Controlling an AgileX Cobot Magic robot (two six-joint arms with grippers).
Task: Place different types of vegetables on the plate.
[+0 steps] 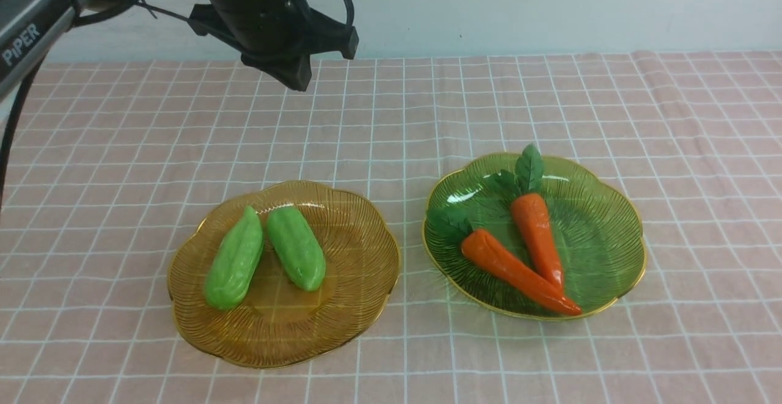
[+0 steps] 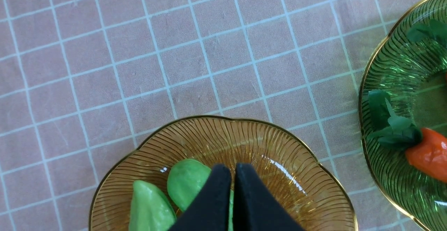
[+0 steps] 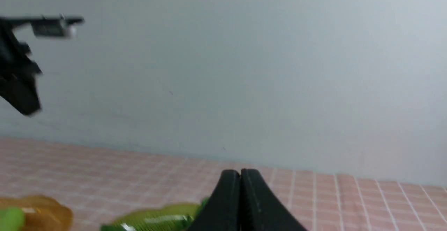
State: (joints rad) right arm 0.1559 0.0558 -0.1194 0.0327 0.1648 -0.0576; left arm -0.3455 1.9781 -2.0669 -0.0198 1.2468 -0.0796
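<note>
Two light-green gourds (image 1: 234,258) (image 1: 296,246) lie side by side on the amber plate (image 1: 360,269) at front left. Two orange carrots (image 1: 537,238) (image 1: 516,271) with dark green tops lie on the green plate (image 1: 605,220) at front right. My left gripper (image 1: 297,74) hangs high above the table behind the amber plate, shut and empty. In the left wrist view its fingertips (image 2: 233,170) are together over the gourds (image 2: 187,182) and the amber plate (image 2: 300,185). My right gripper (image 3: 240,173) is shut and empty; it is out of the front view.
A pink checked cloth (image 1: 427,110) covers the table, with a pale wall behind. The right wrist view shows the green plate's (image 3: 157,217) edge low and the left arm (image 3: 17,70) at the side.
</note>
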